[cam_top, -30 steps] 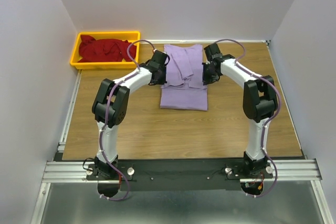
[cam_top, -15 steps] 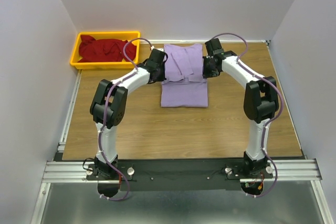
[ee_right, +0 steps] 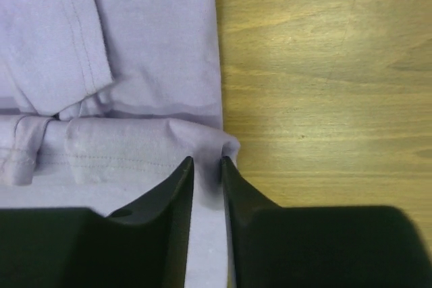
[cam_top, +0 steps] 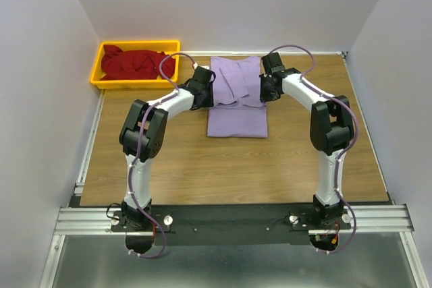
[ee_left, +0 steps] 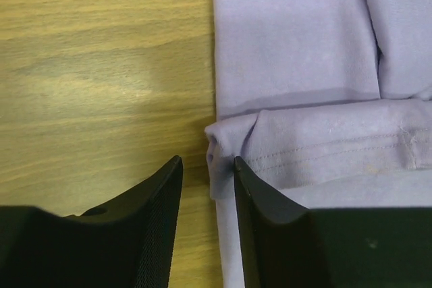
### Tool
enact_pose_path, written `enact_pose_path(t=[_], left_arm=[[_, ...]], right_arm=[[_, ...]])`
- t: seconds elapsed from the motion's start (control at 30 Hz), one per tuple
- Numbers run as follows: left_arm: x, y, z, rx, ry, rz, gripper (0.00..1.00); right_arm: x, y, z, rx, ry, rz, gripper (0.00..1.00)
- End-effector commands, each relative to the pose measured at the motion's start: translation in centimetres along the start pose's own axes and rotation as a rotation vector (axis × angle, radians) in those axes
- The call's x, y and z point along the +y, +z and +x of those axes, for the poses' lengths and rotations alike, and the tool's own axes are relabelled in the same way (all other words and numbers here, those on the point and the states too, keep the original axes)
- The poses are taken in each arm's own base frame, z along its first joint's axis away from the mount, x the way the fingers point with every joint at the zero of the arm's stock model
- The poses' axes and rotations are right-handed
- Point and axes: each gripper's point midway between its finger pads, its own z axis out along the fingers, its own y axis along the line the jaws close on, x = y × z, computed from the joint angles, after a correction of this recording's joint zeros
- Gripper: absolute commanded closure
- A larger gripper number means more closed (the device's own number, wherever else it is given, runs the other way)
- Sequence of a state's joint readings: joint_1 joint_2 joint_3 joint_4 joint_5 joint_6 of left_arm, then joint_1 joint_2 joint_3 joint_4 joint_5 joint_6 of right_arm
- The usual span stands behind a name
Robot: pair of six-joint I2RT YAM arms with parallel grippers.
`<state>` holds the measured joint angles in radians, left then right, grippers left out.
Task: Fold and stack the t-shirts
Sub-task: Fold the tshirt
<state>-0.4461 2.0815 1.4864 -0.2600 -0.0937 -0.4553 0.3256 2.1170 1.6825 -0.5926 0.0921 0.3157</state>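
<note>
The lavender t-shirt lies on the wooden table, its sleeves folded in and a hemmed edge doubled over across its middle. My left gripper sits at its left edge. In the left wrist view the left gripper is open, with the folded corner of the shirt lying loose between the fingertips. My right gripper sits at the right edge. In the right wrist view the right gripper is narrowly open over the shirt's folded corner. The dark red t-shirt is bunched in the bin.
A yellow plastic bin stands at the table's far left corner, close behind the left arm. Grey walls close in the table on the left, back and right. Bare wood stretches between the shirt and the arm bases.
Both grippers moved slightly toward the far side with the lavender shirt's doubled-over edge, and the shirt's outline got a little shorter. Both pairs of jaws, shut before, have parted.
</note>
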Motion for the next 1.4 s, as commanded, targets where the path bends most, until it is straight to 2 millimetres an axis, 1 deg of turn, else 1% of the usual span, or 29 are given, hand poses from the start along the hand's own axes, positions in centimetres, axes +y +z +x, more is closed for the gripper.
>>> enact_pose_path(t=[0.0, 0.03, 0.07, 0.1, 0.13, 0.17, 0.2, 0.23, 0.27, 0.3, 0.33, 0.4, 0.43, 0.47, 0.53, 0.57, 0.63, 0.7, 0.73, 0.77, 0.83, 0.93, 1.03, 1.13, 1.17, 1.2, 1.23, 1.33, 1.37], left_arm=[[-0.3, -4.7, -2.6, -0.079, -0.042, 0.004, 0.57], [-0.5, -5.5, -2.6, -0.085, -0.045, 0.008, 0.57], [-0.7, -6.2, -2.4, -0.088, -0.049, 0.013, 0.57], [-1.4, -7.0, -2.1, -0.09, -0.045, 0.027, 0.58], [-1.5, -7.4, -1.0, -0.077, -0.043, 0.028, 0.6], [-2.2, -8.7, -1.2, -0.091, -0.049, 0.053, 0.61], [-2.9, -8.9, 0.1, -0.071, -0.035, 0.068, 0.64], [-3.4, -9.3, 0.4, -0.067, -0.032, 0.083, 0.66], [-3.9, -9.5, 0.9, -0.058, -0.03, 0.103, 0.71], [-4.3, -9.4, 1.5, -0.046, -0.031, 0.114, 0.78], [-4.8, -9.0, 3.0, -0.013, -0.018, 0.126, 0.81], [-5.9, -8.3, 4.3, 0.025, -0.005, 0.161, 0.88], [-6.2, -7.4, 5.2, 0.053, 0.007, 0.16, 0.89], [-6.8, -7.1, 6.1, 0.077, 0.02, 0.174, 0.89], [-7.0, -6.4, 7.1, 0.096, 0.02, 0.173, 0.9], [-7.4, -5.9, 8.0, 0.128, 0.02, 0.2, 0.91], [-7.4, -5.4, 8.9, 0.149, 0.018, 0.204, 0.91], [-7.0, -4.8, 10.3, 0.181, 0.021, 0.201, 0.91], [-7.0, -4.6, 10.3, 0.181, 0.018, 0.203, 0.91], [-6.7, -4.4, 11.0, 0.2, 0.016, 0.202, 0.91], [-6.6, -4.0, 11.8, 0.222, 0.017, 0.199, 0.92], [-6.6, -3.9, 12.3, 0.239, 0.023, 0.209, 0.92], [-6.4, -3.6, 13.0, 0.261, 0.028, 0.208, 0.92], [-6.3, -3.7, 13.2, 0.271, 0.031, 0.215, 0.92], [-6.2, -3.9, 13.3, 0.272, 0.031, 0.217, 0.92], [-6.1, -3.9, 13.3, 0.273, 0.031, 0.216, 0.92], [-6.1, -4.1, 13.4, 0.27, 0.034, 0.215, 0.92], [-5.9, -4.4, 13.5, 0.274, 0.036, 0.213, 0.92], [-5.8, -4.6, 13.5, 0.274, 0.036, 0.214, 0.92]], right_arm=[[0.4, -3.5, -2.5, -0.12, -0.018, 0.011, 0.64], [0.8, -4.0, -2.4, -0.13, -0.028, 0.009, 0.61], [0.8, -4.9, -2.2, -0.149, -0.027, 0.014, 0.61], [1.3, -5.3, -1.9, -0.154, -0.034, 0.006, 0.59], [2.4, -5.5, -1.1, -0.153, -0.052, -0.013, 0.59], [3.2, -5.8, -1.2, -0.176, -0.048, -0.032, 0.59], [4.3, -6.0, 0.2, -0.169, -0.069, -0.056, 0.59], [4.8, -6.1, 0.5, -0.175, -0.075, -0.069, 0.6], [5.7, -6.1, 0.5, -0.195, -0.076, -0.094, 0.61], [6.8, -5.7, 1.9, -0.171, -0.092, -0.124, 0.63], [7.4, -5.5, 2.4, -0.164, -0.089, -0.145, 0.64], [8.5, -4.8, 2.8, -0.161, -0.066, -0.186, 0.66], [8.8, -3.9, 3.8, -0.14, -0.068, -0.194, 0.67], [9.2, -3.5, 3.8, -0.148, -0.057, -0.204, 0.68], [9.5, -2.6, 4.5, -0.13, -0.046, -0.219, 0.69], [10.0, -2.4, 4.3, -0.141, -0.036, -0.24, 0.7], [10.2, -1.9, 4.5, -0.141, -0.028, -0.247, 0.7], [10.3, -1.0, 4.7, -0.139, -0.025, -0.246, 0.71], [10.3, -0.7, 4.7, -0.142, -0.026, -0.242, 0.71], [10.1, 0.0, 4.9, -0.136, -0.025, -0.228, 0.71], [10.0, 0.5, 4.9, -0.134, -0.028, -0.221, 0.71], [9.8, 1.5, 4.9, -0.139, -0.028, -0.197, 0.71], [9.3, 2.4, 3.9, -0.17, -0.041, -0.151, 0.71], [8.7, 3.2, 2.4, -0.207, -0.067, -0.101, 0.71], [8.6, 3.6, 1.1, -0.228, -0.07, -0.093, 0.71], [8.4, 3.8, 0.3, -0.242, -0.068, -0.085, 0.7], [8.2, 4.3, -1.8, -0.278, -0.054, -0.072, 0.7], [7.6, 4.5, -5.7, -0.355, -0.061, -0.039, 0.69], [7.7, 4.0, -8.6, -0.411, -0.049, -0.036, 0.68]])
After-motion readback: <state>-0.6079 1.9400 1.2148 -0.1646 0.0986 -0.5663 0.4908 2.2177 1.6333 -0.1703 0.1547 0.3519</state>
